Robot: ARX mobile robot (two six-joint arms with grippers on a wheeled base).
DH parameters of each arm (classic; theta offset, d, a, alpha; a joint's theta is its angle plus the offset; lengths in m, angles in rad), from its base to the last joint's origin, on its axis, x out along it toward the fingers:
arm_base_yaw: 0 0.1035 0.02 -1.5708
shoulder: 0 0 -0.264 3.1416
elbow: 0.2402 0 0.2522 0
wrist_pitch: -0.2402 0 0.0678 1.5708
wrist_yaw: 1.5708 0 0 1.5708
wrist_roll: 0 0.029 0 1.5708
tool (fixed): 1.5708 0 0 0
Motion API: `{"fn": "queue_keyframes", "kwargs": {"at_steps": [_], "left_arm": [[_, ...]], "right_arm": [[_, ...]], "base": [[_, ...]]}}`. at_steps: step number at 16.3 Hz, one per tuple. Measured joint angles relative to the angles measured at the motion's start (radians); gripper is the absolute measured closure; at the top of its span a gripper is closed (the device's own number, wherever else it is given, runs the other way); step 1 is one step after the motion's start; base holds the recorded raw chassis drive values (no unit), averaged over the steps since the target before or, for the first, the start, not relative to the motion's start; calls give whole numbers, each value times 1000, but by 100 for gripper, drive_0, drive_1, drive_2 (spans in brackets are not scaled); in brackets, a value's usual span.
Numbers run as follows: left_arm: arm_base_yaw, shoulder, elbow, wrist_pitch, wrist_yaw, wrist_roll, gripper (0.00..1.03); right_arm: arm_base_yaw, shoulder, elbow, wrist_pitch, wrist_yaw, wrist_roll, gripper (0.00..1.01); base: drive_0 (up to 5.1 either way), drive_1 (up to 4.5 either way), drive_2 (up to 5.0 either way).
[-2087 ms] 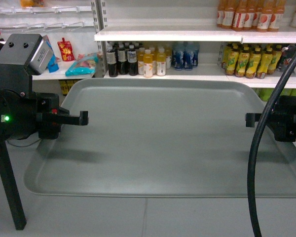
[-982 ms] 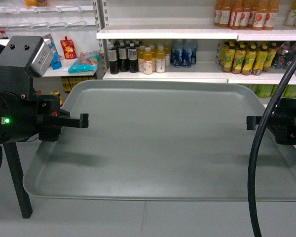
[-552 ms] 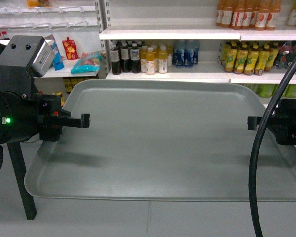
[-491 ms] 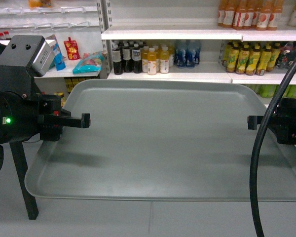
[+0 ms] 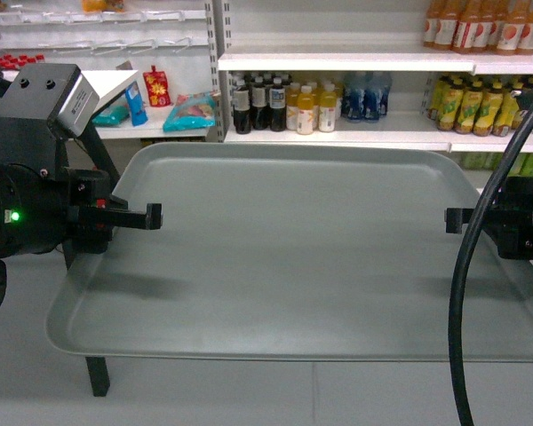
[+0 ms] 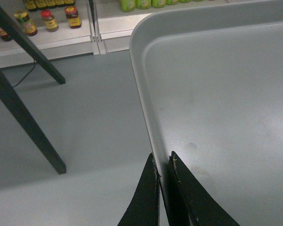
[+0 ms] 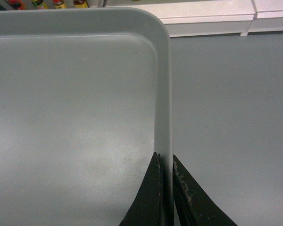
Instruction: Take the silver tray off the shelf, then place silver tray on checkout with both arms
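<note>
Store shelving is filling the far wall, with rows of bottled drinks (image 5: 289, 102) lining the shelf (image 5: 338, 135) behind, and grey floor (image 6: 75, 127) and a dark table leg are showing beneath the silver tray (image 5: 302, 240), which is hanging in the air between the two arms, off the shelf and well clear of it. The left gripper (image 6: 163, 190) is pinching the tray's left rim, one finger outside the raised lip and one inside, jaws drawn narrow on the thin metal. The right gripper (image 7: 164, 190) is doing the same on the opposite rim. Each is biting roughly midway along a short side, which I take to be deliberate: the tray is wider than either arm could manage alone, and matched grips at opposite edges are keeping it level and stopping it from swinging. It is riding flat and empty. A white-topped counter with dark legs is partly in view at the left, behind the left arm; I judge the carry to be underway with the set-down not yet begun. An uneven pull from either side looks like the main risk.
</note>
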Motion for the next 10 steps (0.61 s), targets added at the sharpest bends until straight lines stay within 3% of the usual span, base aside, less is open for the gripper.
{"fn": "queue_keyframes", "kwargs": {"at_steps": [9,10], "left_arm": [[2,0,0,1,2,0,99],[2,0,0,2,2,0,99]], "right_arm": [[0,0,0,1,0,0,98],[0,0,0,1,0,0,98]], "base": [[0,0,0],[-499,247,247]]}}
